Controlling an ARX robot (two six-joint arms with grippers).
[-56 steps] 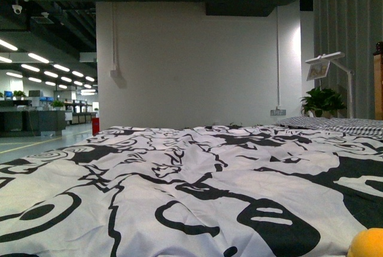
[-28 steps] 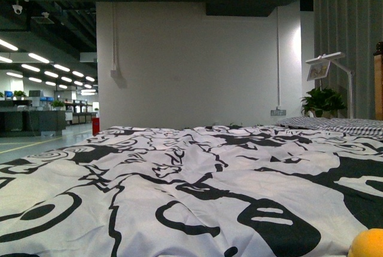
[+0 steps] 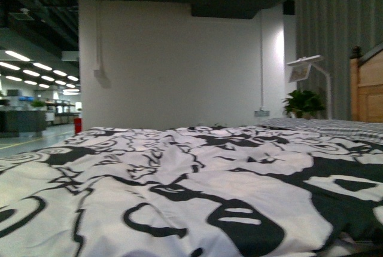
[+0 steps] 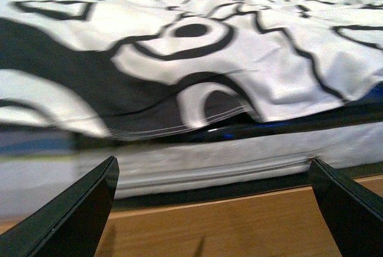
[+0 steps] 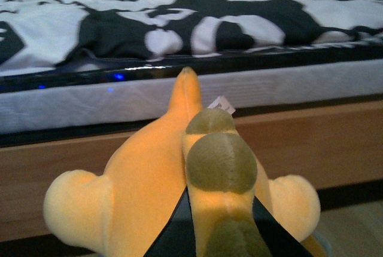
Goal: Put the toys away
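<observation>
A bed (image 3: pixel 335 127) is lying under a black-and-white patterned duvet (image 3: pixel 179 173), its mattress sitting on a wooden frame (image 4: pixel 251 221). The orange plush toy (image 5: pixel 149 173) is hanging beside the bed's edge, with the right claw (image 5: pixel 220 215) clenching it. The left claw (image 4: pixel 212 167) is gaping wide, facing the mattress.

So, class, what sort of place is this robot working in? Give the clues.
Probably a bedroom mock-up inside an open office or lab: a bed with a black-and-white duvet on a wooden frame, while strip lights and office furniture stretch away beyond the white wall.
</observation>
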